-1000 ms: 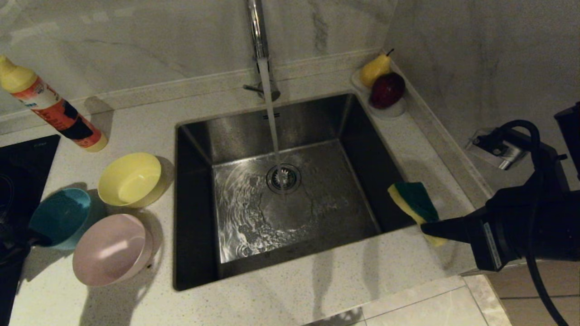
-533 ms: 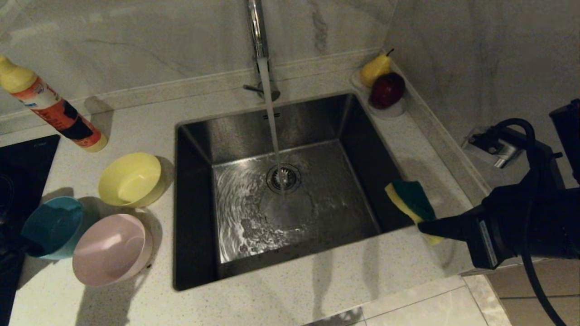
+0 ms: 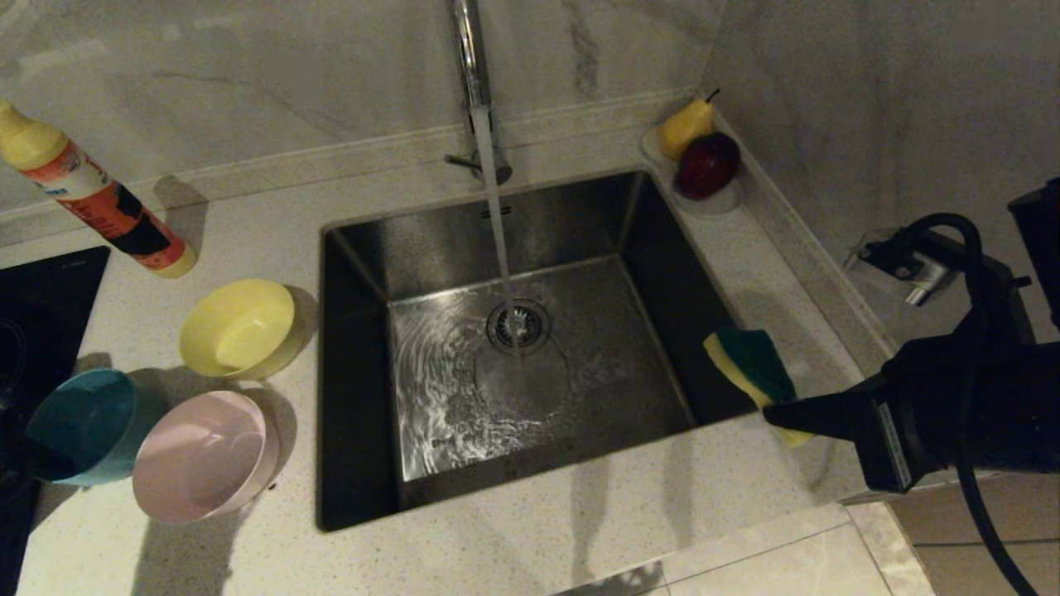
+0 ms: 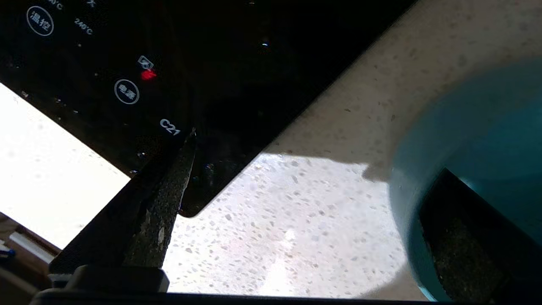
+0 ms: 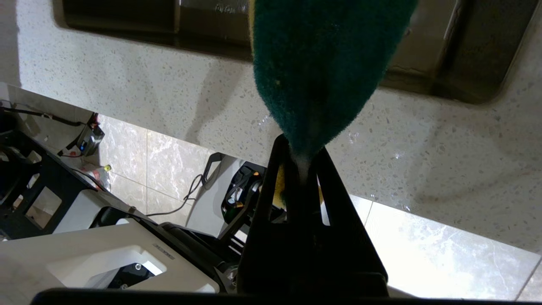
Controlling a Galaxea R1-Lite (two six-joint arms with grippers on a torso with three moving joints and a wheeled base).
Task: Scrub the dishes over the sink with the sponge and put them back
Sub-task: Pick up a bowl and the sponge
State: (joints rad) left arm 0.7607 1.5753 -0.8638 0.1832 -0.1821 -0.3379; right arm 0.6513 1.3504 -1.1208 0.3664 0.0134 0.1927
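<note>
Clutter first, left to right: orange-and-white plastic bottle with a yellow cap point(image 3: 91, 194) leans at the far left of the speckled pale stone desk point(image 3: 538, 530). Below it is a black glass hob point(image 3: 41, 306), with a red indicator lit in the left wrist view.

Left gripper point(image 4: 317, 154) is at the desk's left edge with its fingers spread wide. One finger point(image 4: 165, 199) is over the hob corner. The other point(image 4: 461, 250) reaches into the light blue round plastic bowl point(image 3: 79, 422). The bowl rim sits between the fingers but isn't clamped. The blue bowl sits with its mouth facing up.

Pale pink round plastic bowl point(image 3: 203, 455) is just beside the blue bowl, on its right. Pale yellow round plastic bowl point(image 3: 240, 327) is behind the pink one. Both sit upright and both are left of the basin. Nothing stands between the bowls and the sink.

Square stainless steel sink point(image 3: 364, 248): tall chrome tap point(image 3: 472, 58) running, stream landing on the round drain strainer point(image 3: 518, 325), floor wet and rippled.

In the back right corner a yellow pear point(image 3: 686, 126) and a dark red apple point(image 3: 708, 164) sit together on a small pale dish.

Right gripper point(image 3: 778, 414) is at the sink's front right, fingers pinched tight on the near end of the small rectangular sponge point(image 3: 749, 368). The sponge sticks out past the fingertips over the basin's right rim, dark green scouring face up, yellow foam under.
</note>
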